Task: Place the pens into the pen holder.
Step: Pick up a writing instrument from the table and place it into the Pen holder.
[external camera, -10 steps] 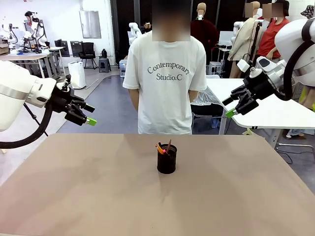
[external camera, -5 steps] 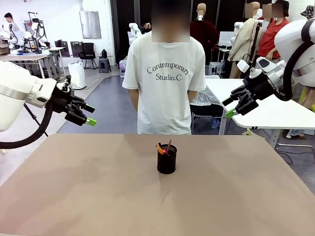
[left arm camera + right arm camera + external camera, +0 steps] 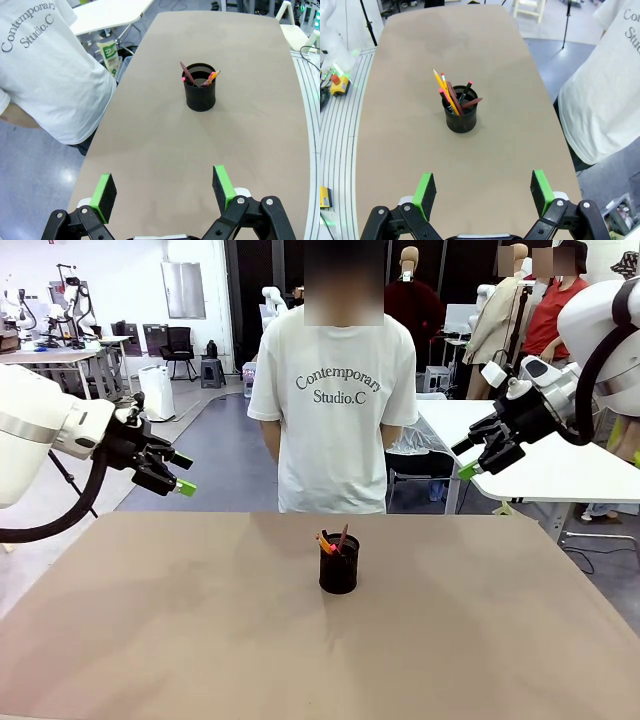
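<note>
Your left gripper (image 3: 163,190) and right gripper (image 3: 483,190) hang wide open, empty; ahead and below each, well apart, the pens (image 3: 451,95) stand upright in the pen holder (image 3: 339,563).

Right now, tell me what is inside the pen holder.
The pen holder holds the pens: yellow-orange pencil-like ones, a reddish-brown one and a black one with a red end. Their lower ends are hidden by the holder's wall.
</note>
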